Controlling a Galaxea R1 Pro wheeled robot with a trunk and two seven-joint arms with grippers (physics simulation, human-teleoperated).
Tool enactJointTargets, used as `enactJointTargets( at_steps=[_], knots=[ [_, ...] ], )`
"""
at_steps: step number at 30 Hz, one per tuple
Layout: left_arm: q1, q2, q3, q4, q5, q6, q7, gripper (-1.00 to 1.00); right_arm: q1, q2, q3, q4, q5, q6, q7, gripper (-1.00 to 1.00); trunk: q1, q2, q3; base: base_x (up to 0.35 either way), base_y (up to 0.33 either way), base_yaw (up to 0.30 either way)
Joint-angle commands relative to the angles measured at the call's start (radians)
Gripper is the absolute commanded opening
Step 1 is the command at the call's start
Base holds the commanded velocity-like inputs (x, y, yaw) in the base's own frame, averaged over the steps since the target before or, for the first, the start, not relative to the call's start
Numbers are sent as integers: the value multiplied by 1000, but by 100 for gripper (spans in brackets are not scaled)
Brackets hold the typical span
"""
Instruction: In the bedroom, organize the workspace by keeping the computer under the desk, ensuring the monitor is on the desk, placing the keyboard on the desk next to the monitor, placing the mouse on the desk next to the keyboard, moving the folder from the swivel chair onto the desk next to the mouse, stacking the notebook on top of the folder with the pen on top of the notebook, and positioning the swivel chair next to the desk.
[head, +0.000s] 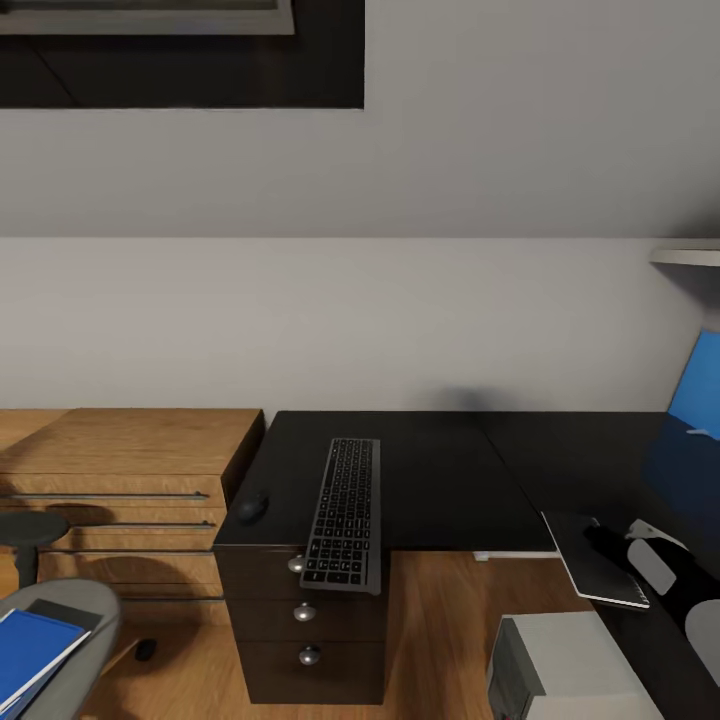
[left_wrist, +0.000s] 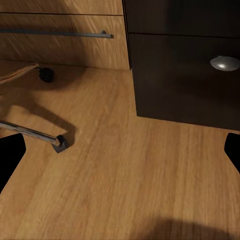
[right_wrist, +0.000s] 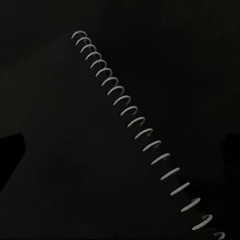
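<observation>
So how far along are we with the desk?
Done: keyboard and mouse lie side by side on the desk, though the keyboard overhangs the front edge. In hand: the right gripper is at the notebook on the desk. Left: the folder is on the chair, and the computer stands beside the drawers, not clearly under the desk.

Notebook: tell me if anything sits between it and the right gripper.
Nothing visible does. In the head view the right gripper is right over the notebook at the desk edge, and the right wrist view looks straight onto its dark cover and spiral binding with nothing in front.
</observation>
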Motion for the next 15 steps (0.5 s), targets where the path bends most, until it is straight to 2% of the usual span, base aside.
enactJointTargets(
  at_steps=[1, 9, 15],
  knots=[
    [-1, -1, -9, 1, 6, -2, 5, 100, 1, 0, -7, 18, -35, 7, 1, 100, 0, 0, -1, 0, 0, 0],
    [-1, -1, -9, 1, 6, -3, 6, 100, 1, 0, -56, 39, -35, 24, 28, 100, 0, 0, -1, 0, 0, 0],
    [-1, -2, -9, 1, 6, -3, 6, 100, 1, 0, -62, 41, -35, 33, 32, 100, 0, 0, -1, 0, 0, 0]
  ],
)
